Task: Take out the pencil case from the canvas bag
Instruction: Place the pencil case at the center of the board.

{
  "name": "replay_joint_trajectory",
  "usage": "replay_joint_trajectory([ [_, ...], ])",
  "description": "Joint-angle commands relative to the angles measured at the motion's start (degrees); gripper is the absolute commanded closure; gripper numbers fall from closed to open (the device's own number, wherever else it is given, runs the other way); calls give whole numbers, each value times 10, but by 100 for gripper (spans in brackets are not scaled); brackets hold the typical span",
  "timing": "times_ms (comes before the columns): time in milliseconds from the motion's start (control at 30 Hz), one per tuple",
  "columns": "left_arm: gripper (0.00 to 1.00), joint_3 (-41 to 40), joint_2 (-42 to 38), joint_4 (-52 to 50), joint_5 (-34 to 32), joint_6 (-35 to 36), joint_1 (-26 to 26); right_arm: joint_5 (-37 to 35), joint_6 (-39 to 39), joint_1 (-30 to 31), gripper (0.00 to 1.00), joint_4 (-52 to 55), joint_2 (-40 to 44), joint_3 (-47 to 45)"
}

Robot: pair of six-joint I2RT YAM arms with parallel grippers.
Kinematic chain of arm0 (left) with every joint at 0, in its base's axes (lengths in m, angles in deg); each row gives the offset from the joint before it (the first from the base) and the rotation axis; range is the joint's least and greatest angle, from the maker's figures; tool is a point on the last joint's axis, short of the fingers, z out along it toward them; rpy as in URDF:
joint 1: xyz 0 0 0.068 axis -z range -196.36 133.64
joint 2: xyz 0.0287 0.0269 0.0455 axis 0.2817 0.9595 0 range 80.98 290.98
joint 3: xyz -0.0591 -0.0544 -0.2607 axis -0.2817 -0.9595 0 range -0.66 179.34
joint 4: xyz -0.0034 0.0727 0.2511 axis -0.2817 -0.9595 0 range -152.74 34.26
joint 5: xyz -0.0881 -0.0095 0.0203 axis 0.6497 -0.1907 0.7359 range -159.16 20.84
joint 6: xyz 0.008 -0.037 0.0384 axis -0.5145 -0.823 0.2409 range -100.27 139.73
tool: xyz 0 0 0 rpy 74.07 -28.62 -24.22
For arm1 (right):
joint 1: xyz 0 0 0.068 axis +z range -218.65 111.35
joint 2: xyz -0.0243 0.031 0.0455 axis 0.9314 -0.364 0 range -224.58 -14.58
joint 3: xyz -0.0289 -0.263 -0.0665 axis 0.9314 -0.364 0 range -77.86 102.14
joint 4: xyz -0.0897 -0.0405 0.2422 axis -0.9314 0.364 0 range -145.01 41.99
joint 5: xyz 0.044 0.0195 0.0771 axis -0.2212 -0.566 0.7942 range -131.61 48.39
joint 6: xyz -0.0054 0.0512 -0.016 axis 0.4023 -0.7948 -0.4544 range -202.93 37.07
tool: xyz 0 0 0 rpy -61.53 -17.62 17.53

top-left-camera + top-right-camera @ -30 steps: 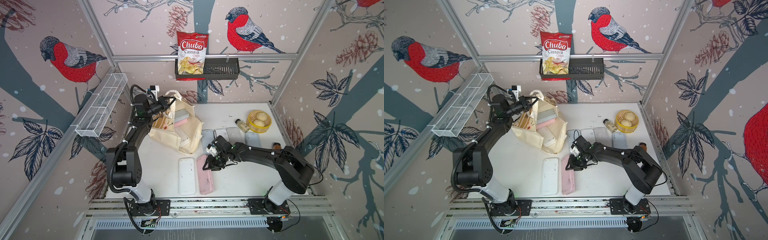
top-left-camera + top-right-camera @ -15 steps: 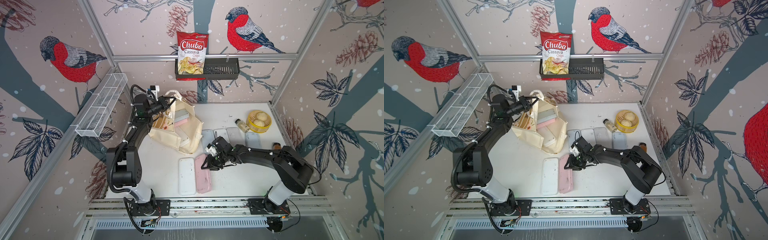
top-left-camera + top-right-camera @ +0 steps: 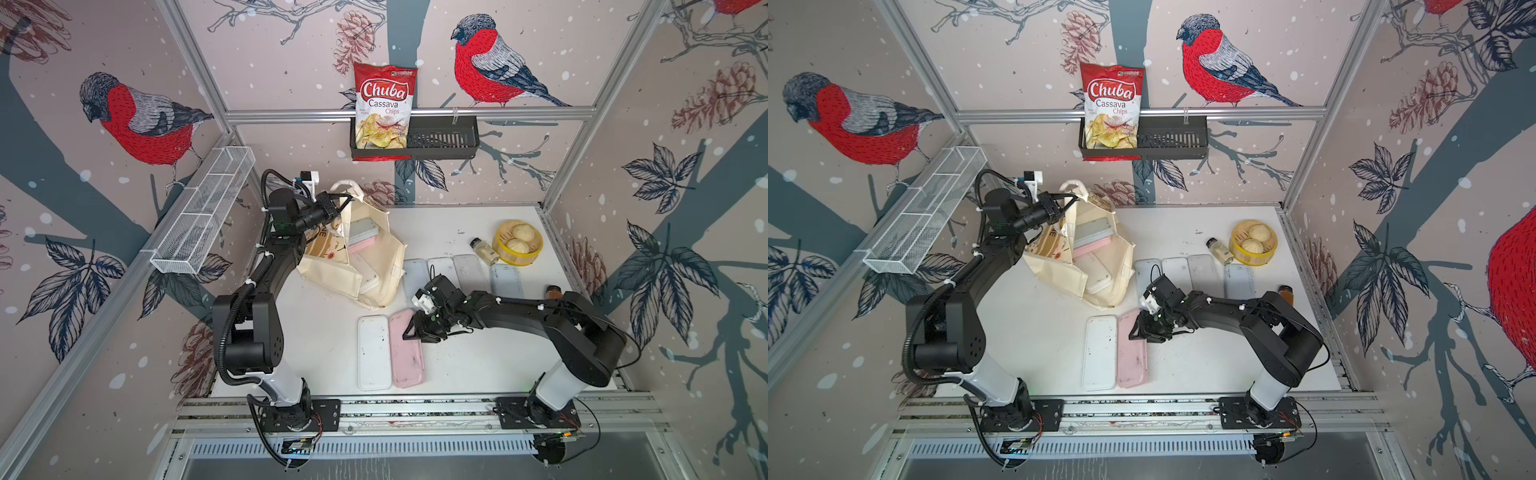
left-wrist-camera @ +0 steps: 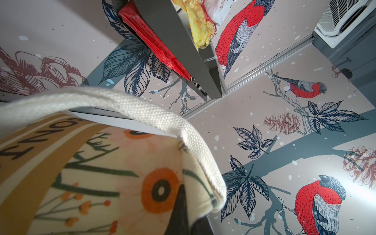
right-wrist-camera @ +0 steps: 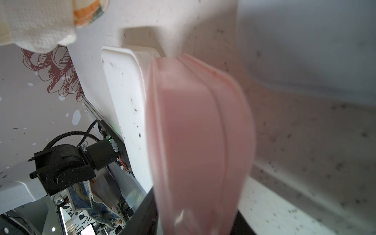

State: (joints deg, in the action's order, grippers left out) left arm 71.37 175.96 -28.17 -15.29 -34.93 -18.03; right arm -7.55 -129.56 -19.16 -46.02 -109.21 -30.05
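— White tabletop (image 3: 457, 365), bird-print walls. What is the left gripper (image 3: 332, 206) doing?
— Jaws together, pinching the top edge of the cream floral canvas bag (image 3: 374, 286); other cases (image 3: 361, 232) lie inside.
— And the pink oblong plastic pencil case (image 3: 407, 361)?
— Outside, flat on the table on the robot's side of the bag, touching a white oblong case (image 3: 374, 353). The right gripper (image 3: 411, 330) straddles its bag-side end; gripping or loose, I can't tell.

place: robot lab test cell | walls: bird-print panels (image 3: 137, 124) in aluminium frame (image 3: 291, 112), boxed on three sides | rig: left arm (image 3: 249, 328) and right arm (image 3: 582, 332) bolted to slotted rail (image 3: 415, 409) at white tabletop (image 3: 324, 332) | props: wire basket (image 3: 203, 212), black shelf (image 3: 440, 141) holding chips bag (image 3: 384, 108)
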Motion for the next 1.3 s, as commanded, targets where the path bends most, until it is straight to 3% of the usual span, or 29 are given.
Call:
replay_joint_trajectory([
  [0,100,3,0,23,3,-2,0,-23,-8,3,46,19,5,1],
  [300,100,3,-3,24,4,-2,0,-45,-8,3,38,52,19,10],
  [1267,100,5,-9,25,7,-2,1,-79,-7,19,39,92,70,40],
])
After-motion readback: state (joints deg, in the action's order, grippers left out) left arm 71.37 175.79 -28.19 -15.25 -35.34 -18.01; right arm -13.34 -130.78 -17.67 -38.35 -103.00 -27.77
